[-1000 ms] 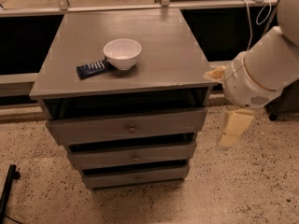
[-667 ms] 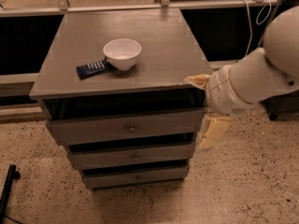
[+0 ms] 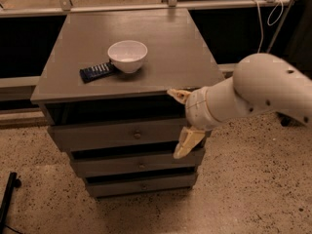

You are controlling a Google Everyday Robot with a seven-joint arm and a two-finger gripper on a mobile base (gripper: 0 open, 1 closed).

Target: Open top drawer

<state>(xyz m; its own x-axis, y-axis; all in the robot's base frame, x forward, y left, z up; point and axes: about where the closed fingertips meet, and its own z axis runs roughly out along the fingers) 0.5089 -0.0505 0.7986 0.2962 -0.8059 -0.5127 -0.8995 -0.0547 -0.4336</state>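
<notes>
1. Since a moment ago, the claw [image 3: 184, 120] has slid left to the cabinet's [image 3: 170, 48] right front corner.
2. Its two fingers are spread wide, holding nothing.
3. Just left of it is the top drawer [image 3: 97, 136], not yet pulled out.
4. It is reaching, I think; next it must pinch the knob [image 3: 137, 135], farther left.
5. Behind, up left, stands a white bowl [image 3: 127, 56].
</notes>
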